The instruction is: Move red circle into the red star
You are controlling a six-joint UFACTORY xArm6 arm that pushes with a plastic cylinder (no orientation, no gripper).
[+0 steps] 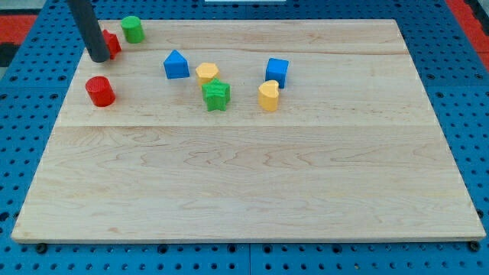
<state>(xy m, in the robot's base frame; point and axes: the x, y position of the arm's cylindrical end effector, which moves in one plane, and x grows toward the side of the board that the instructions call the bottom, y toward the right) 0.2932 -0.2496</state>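
My rod comes down from the view's top left, leaning a little, and my tip [99, 58] rests on the counter [252, 183] near its upper left corner. There is no gripper on this arm, so nothing can be open or closed; the rod ends only in the dark tip. The tip stands directly at the left side of the red star [113, 43], covering part of it, so I cannot tell if they touch. The red circle [99, 91] is a short upright cylinder with a flat round top, bright red, and it stands just below the tip toward the view's bottom, apart from the star. I count two red blocks, the circle and the star. There are two green blocks: a green cylinder [133, 29] just to the right of the star, and a green star [216, 95] near the middle of the group. There are two blue blocks: a blue block with a pointed top [176, 65] and a blue cube [276, 72]. There are two yellow blocks: a yellow block [207, 73] touching the green star from above, and a yellow heart-like block [268, 96] just below the blue cube.
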